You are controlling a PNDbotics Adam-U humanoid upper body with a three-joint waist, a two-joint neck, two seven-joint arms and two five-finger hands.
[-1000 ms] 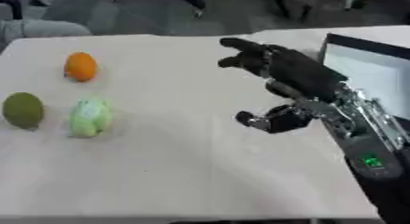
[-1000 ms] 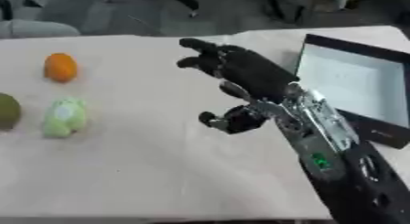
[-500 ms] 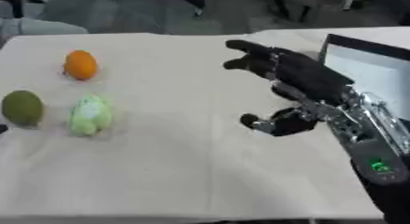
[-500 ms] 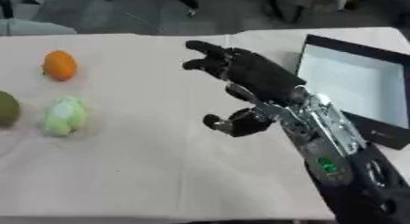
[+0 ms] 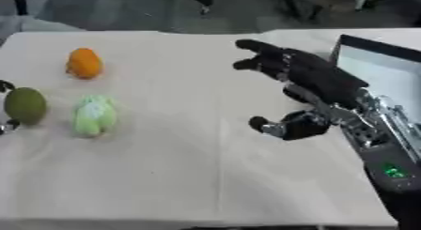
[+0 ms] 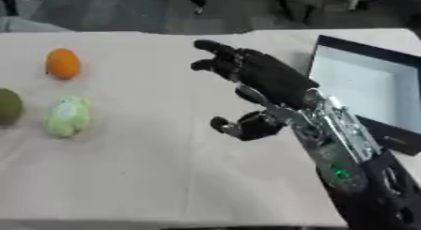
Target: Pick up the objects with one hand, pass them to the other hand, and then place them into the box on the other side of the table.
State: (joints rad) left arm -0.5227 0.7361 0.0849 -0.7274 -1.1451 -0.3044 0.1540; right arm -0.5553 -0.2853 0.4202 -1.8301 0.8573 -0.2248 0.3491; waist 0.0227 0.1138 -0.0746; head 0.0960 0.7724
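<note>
The right robot hand (image 6: 259, 83) hovers empty over mid-surface (image 5: 181, 177), fingers spread, thumb apart. At the left lie an orange (image 5: 84, 63), a dark green fruit (image 5: 26, 105) at the edge, and a pale green lumpy thing (image 5: 94, 115) just beside it; the box (image 6: 370, 90) sits far right. All look light and rounded, likely to roll: cup each across its widest part. The pale one may be soft. Dark tips beside the green fruit may be the left robot hand; I cannot tell its state.
</note>
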